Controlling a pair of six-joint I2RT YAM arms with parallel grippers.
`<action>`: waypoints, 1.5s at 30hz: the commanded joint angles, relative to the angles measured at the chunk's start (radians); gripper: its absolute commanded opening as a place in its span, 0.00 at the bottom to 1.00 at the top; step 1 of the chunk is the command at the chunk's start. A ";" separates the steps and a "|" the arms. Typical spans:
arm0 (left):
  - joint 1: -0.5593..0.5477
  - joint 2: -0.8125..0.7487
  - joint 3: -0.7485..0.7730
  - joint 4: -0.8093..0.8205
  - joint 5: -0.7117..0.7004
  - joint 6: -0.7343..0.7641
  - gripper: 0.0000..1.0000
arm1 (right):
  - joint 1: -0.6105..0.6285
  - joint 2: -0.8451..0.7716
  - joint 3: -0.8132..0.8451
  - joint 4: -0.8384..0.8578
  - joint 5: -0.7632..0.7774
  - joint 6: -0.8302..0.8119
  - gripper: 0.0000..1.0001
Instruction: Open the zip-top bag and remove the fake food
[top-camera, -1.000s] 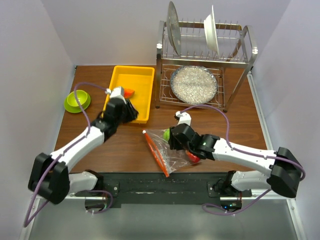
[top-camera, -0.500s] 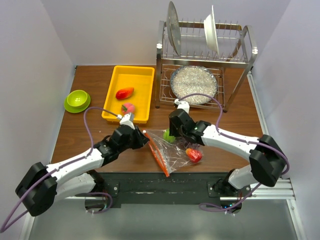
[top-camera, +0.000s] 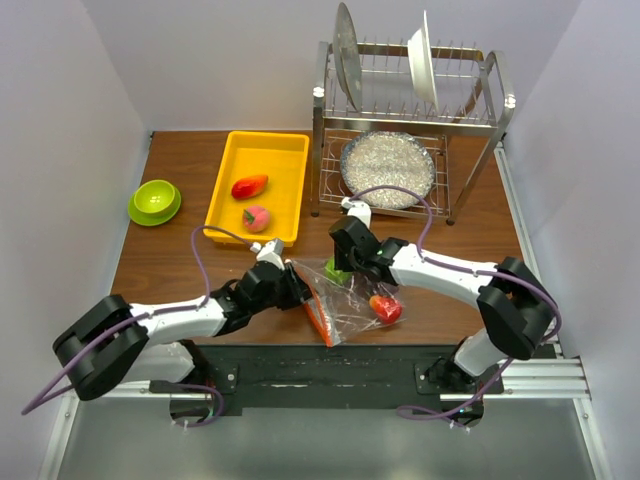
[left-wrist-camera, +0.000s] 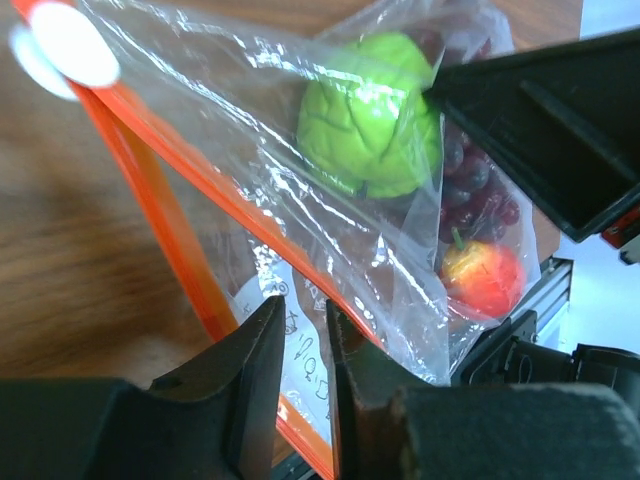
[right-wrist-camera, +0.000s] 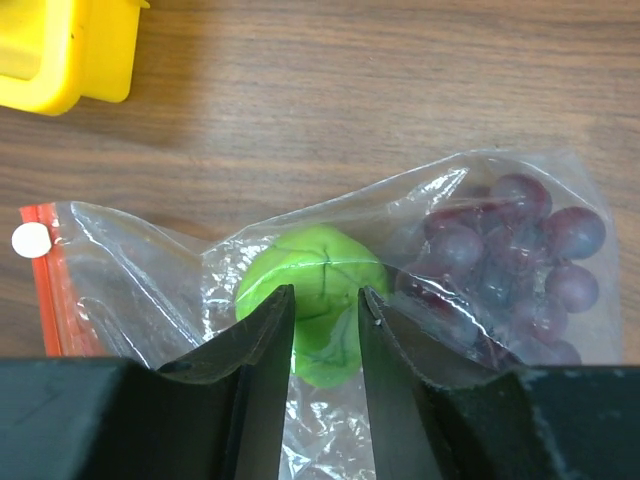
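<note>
The zip-top bag (top-camera: 345, 300) lies on the table's near middle, its orange zip strip (top-camera: 314, 308) on the left. Inside it are fake food: a green fruit (top-camera: 338, 272), a red tomato (top-camera: 385, 308) and purple grapes (right-wrist-camera: 520, 260). My left gripper (top-camera: 298, 290) is at the zip edge, its jaws a narrow gap apart over the bag's printed panel (left-wrist-camera: 300, 345), beside the strip (left-wrist-camera: 150, 210). My right gripper (top-camera: 346, 262) hovers over the green fruit (right-wrist-camera: 315, 270), open, its fingers straddling it above the plastic. More fake food, an orange-red piece (top-camera: 249, 186) and a pink peach (top-camera: 256, 217), lies in the tray.
The yellow tray (top-camera: 232, 170) stands at the back left, with a lime-green bowl (top-camera: 154, 201) to its left. A metal dish rack (top-camera: 410, 130) holding plates and a pan fills the back right. The table's near edge runs just below the bag.
My left arm has swung from the tray down to the bag's zip edge. My right gripper has stayed over the green fruit and narrowed.
</note>
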 joint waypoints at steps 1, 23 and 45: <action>-0.031 0.031 -0.007 0.117 -0.047 -0.061 0.31 | -0.004 0.018 0.018 0.014 0.017 0.006 0.34; -0.086 0.172 -0.052 0.407 -0.097 -0.084 0.71 | -0.008 -0.131 -0.145 0.026 0.037 0.082 0.42; -0.114 0.224 -0.064 0.491 -0.190 0.035 0.65 | -0.054 -0.006 -0.112 0.107 -0.078 0.101 0.33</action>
